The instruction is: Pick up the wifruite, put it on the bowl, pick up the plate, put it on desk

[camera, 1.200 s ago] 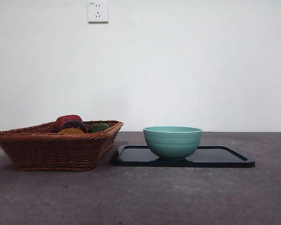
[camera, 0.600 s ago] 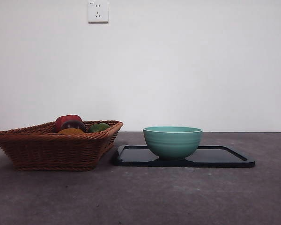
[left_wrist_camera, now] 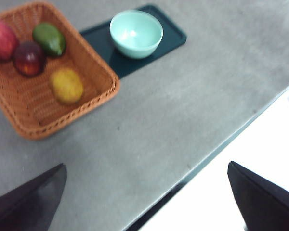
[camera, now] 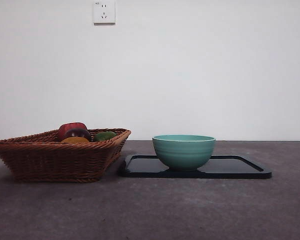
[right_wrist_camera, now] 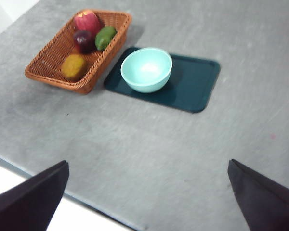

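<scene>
From the front we are looking at a brown wicker basket [camera: 60, 155] sitting beside a flat black rectangular tray [camera: 240, 170], with the large mint-green ribbed ceramic bowl [camera: 183, 151] standing on the tray's near-basket end. The round orange fruit, the wifruite [camera: 75, 140], is only peeking over the basket rim, lying low against a dark red fruit [camera: 73, 131] and near a small green fruit [camera: 105, 135]. No arm is showing here.

In the left wrist view, the left gripper [left_wrist_camera: 144, 202] is hanging high over the broad dark grey matte desk [left_wrist_camera: 183, 110], jaws spread wide and holding nothing. We are seeing the wifruite [left_wrist_camera: 66, 86] lying alone in the basket's open part, apart from the other fruits. We judge that a descent from this far out could drift and catch the woven wall, tipping the basket.

In the right wrist view, the right gripper [right_wrist_camera: 147, 202] is likewise hovering high, jaws wide and empty, with the bowl [right_wrist_camera: 146, 70] near the tray's basket-side end. We are expecting trouble later: dropping the fruit from too high could make the bowl slide on the smooth tray, and lifting the tray with the bowl on it could let the bowl slide.

Against the earlier front pictures, we are noticing nothing displaced, apart from a tiny shift of the whole picture.
</scene>
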Motion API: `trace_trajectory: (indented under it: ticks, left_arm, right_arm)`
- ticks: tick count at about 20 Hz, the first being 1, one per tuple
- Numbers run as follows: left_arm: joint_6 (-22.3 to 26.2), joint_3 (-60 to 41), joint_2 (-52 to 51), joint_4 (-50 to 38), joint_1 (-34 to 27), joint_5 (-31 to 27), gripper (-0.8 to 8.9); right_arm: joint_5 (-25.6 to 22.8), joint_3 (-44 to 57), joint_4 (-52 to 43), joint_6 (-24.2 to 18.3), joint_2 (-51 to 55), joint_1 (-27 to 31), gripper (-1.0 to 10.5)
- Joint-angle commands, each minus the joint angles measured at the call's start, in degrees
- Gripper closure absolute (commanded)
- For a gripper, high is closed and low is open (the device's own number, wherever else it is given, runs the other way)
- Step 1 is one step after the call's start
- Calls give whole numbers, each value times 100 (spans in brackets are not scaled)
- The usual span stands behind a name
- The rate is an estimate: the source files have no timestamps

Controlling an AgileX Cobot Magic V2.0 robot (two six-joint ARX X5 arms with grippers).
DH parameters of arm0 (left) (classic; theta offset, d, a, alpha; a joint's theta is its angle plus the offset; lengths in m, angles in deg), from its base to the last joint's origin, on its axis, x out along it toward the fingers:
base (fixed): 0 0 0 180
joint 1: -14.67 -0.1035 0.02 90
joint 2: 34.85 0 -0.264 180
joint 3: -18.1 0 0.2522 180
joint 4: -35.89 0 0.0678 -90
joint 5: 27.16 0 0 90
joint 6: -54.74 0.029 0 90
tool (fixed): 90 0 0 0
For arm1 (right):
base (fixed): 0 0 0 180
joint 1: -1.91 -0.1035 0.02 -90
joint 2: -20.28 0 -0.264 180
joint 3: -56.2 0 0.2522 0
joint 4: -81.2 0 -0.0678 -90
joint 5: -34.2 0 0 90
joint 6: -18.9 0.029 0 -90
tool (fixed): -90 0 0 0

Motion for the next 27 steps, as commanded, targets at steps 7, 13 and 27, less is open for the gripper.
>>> trace_trajectory:
  ticks: [7,13,27]
  left_arm:
    - [85,57,15,-273,42,31,283]
    - [90,57,15,-258,42,31,282]
    - [87,57,15,-243,42,28,282]
  right_arm:
    - [507,-74,-1091,551,-3021,-28,367]
    - [573,-90,-2785,658,-5652,-17,367]
    - [402,-2157,-3368,929,-8944,164,606]
